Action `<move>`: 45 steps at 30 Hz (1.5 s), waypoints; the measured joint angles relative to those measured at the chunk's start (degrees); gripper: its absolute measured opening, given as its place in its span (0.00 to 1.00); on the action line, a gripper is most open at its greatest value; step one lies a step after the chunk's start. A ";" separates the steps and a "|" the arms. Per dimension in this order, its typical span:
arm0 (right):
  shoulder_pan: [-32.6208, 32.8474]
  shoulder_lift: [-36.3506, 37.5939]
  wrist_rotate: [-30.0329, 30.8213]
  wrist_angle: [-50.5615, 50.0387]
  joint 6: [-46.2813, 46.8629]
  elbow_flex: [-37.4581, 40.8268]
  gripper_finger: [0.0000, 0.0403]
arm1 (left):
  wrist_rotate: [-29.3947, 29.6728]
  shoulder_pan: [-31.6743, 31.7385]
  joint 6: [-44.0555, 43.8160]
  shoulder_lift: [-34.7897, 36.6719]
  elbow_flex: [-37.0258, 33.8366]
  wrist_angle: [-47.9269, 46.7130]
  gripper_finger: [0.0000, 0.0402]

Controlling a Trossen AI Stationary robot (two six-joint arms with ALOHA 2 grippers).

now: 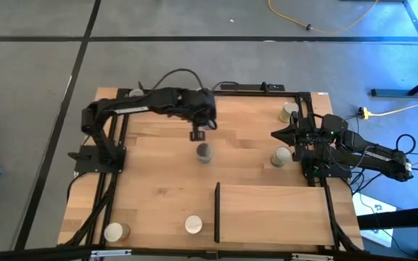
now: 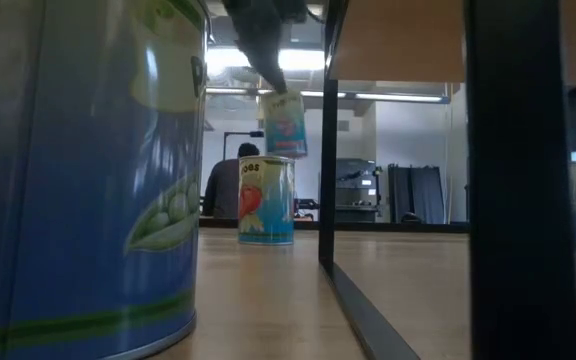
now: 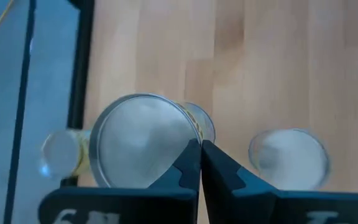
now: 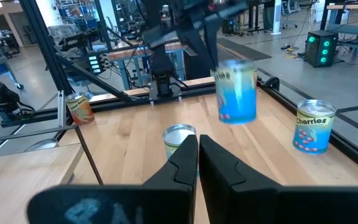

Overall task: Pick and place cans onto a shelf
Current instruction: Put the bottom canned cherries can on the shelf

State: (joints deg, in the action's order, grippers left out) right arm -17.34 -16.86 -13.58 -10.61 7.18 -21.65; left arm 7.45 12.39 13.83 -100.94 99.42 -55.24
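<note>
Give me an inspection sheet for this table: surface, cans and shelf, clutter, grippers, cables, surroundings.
Surface: wooden tabletop, black frame.
Job's things: shelf holds no cans; lifted can above a standing can; front can beside the shelf.
Clutter: nothing seen.
Grippers: left gripper mid-table, shut on the lifted can; right gripper shut, near the right edge.
Cables: yellow cable on the floor.
Surroundings: person beyond the table.

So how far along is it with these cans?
Nothing looks done: the shelf is bare. In hand: the left gripper holds a lifted can by its rim. Left: placing it, plus at least four more standing on the tabletop. The right gripper waits at the right edge.
</note>
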 joint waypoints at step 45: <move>-0.01 0.00 -2.76 -1.27 -1.68 0.00 0.04 | -4.93 0.16 2.81 -15.77 -0.02 6.92 0.14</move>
State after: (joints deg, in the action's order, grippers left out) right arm -17.36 -16.86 -16.34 -11.88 5.50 -21.65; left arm 2.53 12.56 16.63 -116.71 99.39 -48.32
